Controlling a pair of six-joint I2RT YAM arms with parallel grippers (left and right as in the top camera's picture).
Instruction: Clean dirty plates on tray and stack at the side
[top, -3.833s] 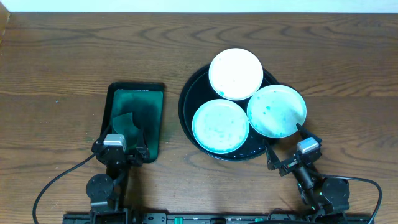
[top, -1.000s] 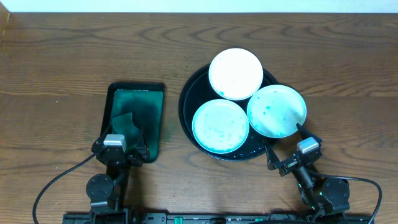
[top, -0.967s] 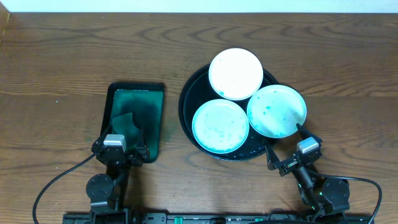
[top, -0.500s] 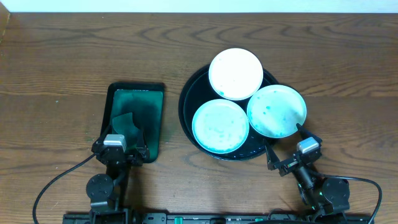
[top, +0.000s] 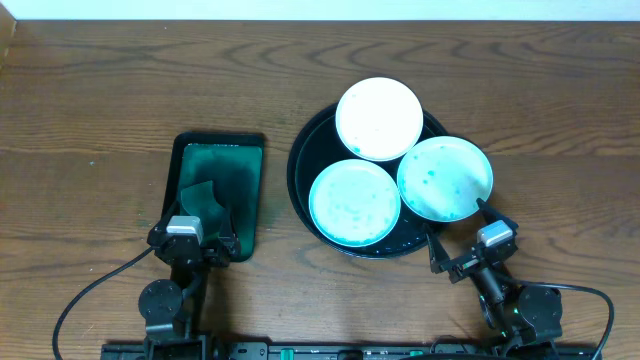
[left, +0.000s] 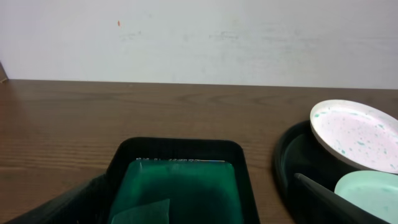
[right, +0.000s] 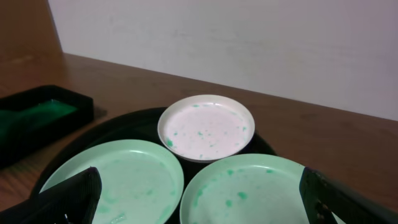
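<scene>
plates: three small round white teal-speckled plates (top: 355, 203) on large round black glossy tray (top: 300, 165), two overhanging rim | room: bare brown wood tabletop (top: 100, 100) open around | left gripper (top: 191, 240), right gripper (top: 457, 230): fingers spread, empty | change: none

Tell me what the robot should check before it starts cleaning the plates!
1. Far plate, front plate and right plate are all on the black tray: ok.
2. Plates are clean: not ok, all three have teal specks.
3. Left hand and right hand are open and empty: ok.
4. Green cloth is in the green tray, just ahead of the left hand: ok.
5. Right plate lies flat: cannot tell, it sticks out over the black tray's rim.
</scene>
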